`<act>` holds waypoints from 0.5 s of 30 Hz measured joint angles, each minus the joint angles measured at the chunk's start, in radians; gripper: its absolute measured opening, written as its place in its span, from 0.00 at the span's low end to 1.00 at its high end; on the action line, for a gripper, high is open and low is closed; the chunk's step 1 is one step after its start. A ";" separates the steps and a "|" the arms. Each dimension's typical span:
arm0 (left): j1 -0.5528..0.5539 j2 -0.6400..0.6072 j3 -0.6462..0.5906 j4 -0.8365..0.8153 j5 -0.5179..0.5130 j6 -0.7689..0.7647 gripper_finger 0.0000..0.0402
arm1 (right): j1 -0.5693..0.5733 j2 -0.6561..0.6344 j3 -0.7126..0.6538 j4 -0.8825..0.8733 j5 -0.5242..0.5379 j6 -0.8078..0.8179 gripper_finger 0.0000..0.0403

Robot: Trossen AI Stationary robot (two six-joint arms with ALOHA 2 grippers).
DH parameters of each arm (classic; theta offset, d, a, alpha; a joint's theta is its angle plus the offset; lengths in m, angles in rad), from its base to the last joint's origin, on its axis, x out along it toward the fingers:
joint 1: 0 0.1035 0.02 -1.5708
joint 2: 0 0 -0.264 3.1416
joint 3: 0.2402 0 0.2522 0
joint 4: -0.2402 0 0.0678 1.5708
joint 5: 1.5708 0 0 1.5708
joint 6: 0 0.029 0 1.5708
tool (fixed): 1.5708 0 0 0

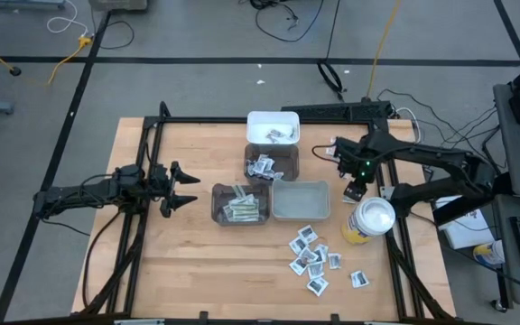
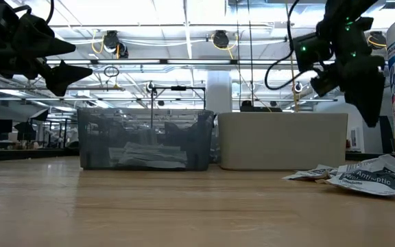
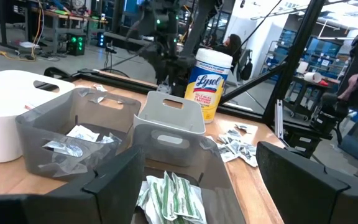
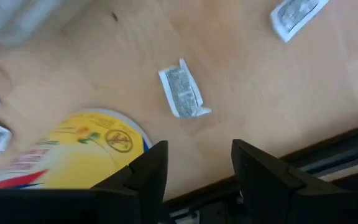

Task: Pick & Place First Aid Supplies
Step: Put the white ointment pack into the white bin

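While the high view lays out the whole wooden table (image 1: 188,262), it shows a cluster of small square white sachets with dark print (image 1: 310,253) lying loose on the boards near the front right, just in front of the pale translucent empty bin (image 1: 300,200) and beside the yellow canister with a white lid (image 1: 369,221). Behind that bin sit a smoky grey bin holding sachets (image 1: 271,165) and a white bin (image 1: 273,127) farther back; a second smoky grey bin with green-striped wrappers (image 1: 239,204) stands to the left of the pale one.

From above, the right gripper (image 1: 355,191) hangs over the table's right side, just behind the canister and clear of the sachets. Only its own wrist camera shows what lies under it: a single white printed sachet (image 4: 182,92) flat on the wood, another packet (image 4: 297,15) farther off, and the canister's yellow label (image 4: 73,149) close by. Its dark fingers (image 4: 145,171) stand a little apart with nothing between them.

Across the table the left gripper (image 1: 181,189) hovers above the left side, its fingers spread wide and empty. Its wrist camera looks into the striped-wrapper bin (image 3: 173,196) and reads the canister's label (image 3: 209,81), which the overhead picture cannot show.

At table height the low view catches the crumpled sachets (image 2: 362,177) side-on, resting on the wood, with both grippers raised above the table
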 joint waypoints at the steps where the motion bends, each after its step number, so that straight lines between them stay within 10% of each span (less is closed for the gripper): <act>1: 0.000 0.000 0.000 0.000 0.000 0.000 0.77 | 0.008 0.004 -0.013 0.007 0.001 0.000 0.43; 15: 0.000 0.000 0.000 0.000 0.000 0.000 0.77 | 0.098 0.131 -0.064 0.149 0.001 0.018 0.42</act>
